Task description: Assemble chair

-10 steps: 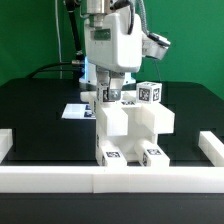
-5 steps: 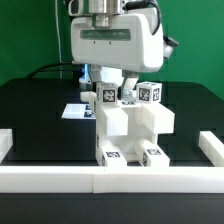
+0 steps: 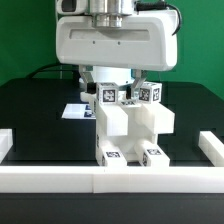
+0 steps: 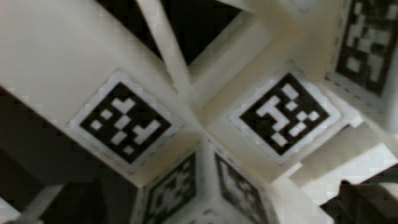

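Note:
The chair (image 3: 132,128) stands in the middle of the black table as a stack of chunky white blocks, with tags on its front feet and on its top pieces. My gripper (image 3: 120,88) hangs directly over the chair's back top. Its wide white hand faces the exterior camera broadside, and its fingers reach down on either side of the left tagged top piece (image 3: 128,96). The fingers stand apart and nothing is lifted. In the wrist view, tagged white faces of the chair (image 4: 285,110) fill the picture at very close range, and my fingers hardly show.
Long white border rails run along the front (image 3: 110,180) and at both sides (image 3: 212,148). The marker board (image 3: 74,110) lies flat behind the chair towards the exterior view's left. A green wall closes the back.
The hand has turned about its vertical axis from edge-on to broadside above the chair, and the fingers have spread wider. The chair has not moved.

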### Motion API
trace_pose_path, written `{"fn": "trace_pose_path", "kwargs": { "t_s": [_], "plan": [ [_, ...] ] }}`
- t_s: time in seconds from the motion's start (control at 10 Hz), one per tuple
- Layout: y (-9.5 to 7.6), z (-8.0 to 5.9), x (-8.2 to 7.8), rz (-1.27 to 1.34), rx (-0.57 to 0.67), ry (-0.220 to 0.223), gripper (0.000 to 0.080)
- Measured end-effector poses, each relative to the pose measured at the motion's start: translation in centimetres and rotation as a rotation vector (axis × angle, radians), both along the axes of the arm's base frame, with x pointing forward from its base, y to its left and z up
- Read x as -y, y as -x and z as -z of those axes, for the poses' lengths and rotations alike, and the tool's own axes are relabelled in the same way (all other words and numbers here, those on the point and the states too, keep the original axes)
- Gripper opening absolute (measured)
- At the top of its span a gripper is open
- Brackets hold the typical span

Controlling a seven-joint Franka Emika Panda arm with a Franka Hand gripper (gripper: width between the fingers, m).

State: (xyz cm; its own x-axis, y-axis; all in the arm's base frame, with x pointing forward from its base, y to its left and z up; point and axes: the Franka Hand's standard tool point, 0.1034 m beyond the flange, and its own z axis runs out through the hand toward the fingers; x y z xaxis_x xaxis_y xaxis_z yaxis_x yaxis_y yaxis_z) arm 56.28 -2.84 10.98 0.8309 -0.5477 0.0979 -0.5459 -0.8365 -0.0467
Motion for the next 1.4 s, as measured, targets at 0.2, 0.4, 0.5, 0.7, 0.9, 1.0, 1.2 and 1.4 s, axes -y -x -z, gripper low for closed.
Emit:
{"fn": "trace_pose_path", "kwargs": {
  "t_s": [0.2,0.4,0.5,0.7,0.9,1.0,1.2,1.4],
  "plan": [
    [0.03,0.02,0.16,-0.148,-0.003,0.016,0.0649],
    [0.07,0.04,0.28,-0.271,-0.005,0.030,0.0649],
    [0.08,0.04,0.33,-0.330,-0.007,0.037,0.0649],
    [0.09,0.05,0.47,-0.449,-0.011,0.054,0.0649],
    [0.11,0.04,0.66,-0.543,-0.015,0.067,0.0649],
    [0.12,0.04,0.81,-0.594,-0.018,0.075,0.0649],
    [0.14,0.06,0.91,-0.585,-0.019,0.075,0.0383],
    [0.15,0.07,0.93,-0.555,-0.018,0.072,0.0272]
  ]
}}
